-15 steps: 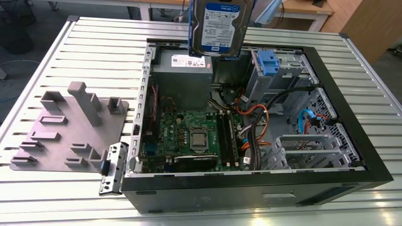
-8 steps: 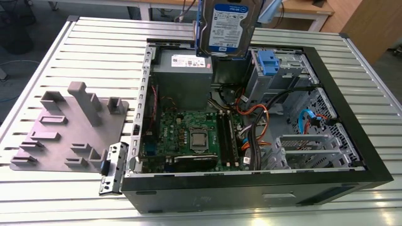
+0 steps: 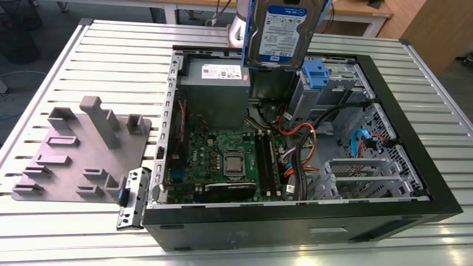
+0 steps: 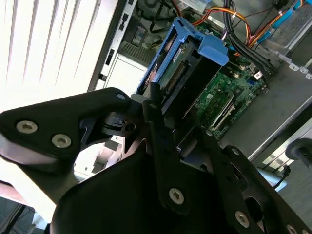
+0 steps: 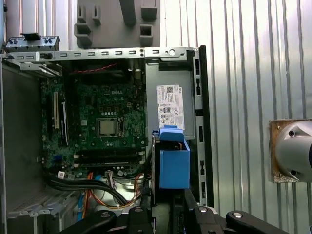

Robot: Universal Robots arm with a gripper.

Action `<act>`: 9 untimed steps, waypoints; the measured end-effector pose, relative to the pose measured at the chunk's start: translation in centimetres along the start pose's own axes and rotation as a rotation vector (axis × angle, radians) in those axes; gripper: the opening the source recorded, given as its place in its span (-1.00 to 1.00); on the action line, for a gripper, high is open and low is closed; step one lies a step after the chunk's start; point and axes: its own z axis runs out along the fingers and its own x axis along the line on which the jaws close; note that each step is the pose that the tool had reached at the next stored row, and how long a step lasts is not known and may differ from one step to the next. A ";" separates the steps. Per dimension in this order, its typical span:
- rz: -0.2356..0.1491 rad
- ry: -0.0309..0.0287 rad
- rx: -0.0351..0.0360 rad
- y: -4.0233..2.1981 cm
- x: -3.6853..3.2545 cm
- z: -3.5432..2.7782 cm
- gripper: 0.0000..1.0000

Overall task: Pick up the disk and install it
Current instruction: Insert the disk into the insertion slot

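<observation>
Disk [image 3: 284, 33] | was held upright above open computer case [image 3: 296, 227] | gripper [image 4: 168, 114] was clamped on disk | risk: blue rails [image 3: 250, 33] judged liable to be snagged on case cables [image 3: 307, 138] if lowered tilted

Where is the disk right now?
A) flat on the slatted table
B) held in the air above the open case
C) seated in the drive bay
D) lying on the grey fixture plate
B: in the exterior view the disk hangs in the air above the open case, touching nothing inside it, and in the second wrist view the claw is clamped on it.
</observation>
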 end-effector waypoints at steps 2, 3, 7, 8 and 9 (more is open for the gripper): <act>0.000 -0.0001 0.0000 -0.52 -0.03 -0.01 -0.30; 0.000 -0.0001 0.0000 -0.79 -0.04 -0.02 -0.30; 0.000 -0.0001 0.0000 -1.12 -0.06 -0.03 -0.30; 0.000 -0.0001 0.0000 -1.12 -0.06 -0.03 -0.30; 0.000 -0.0001 0.0000 -1.12 -0.06 -0.03 -0.30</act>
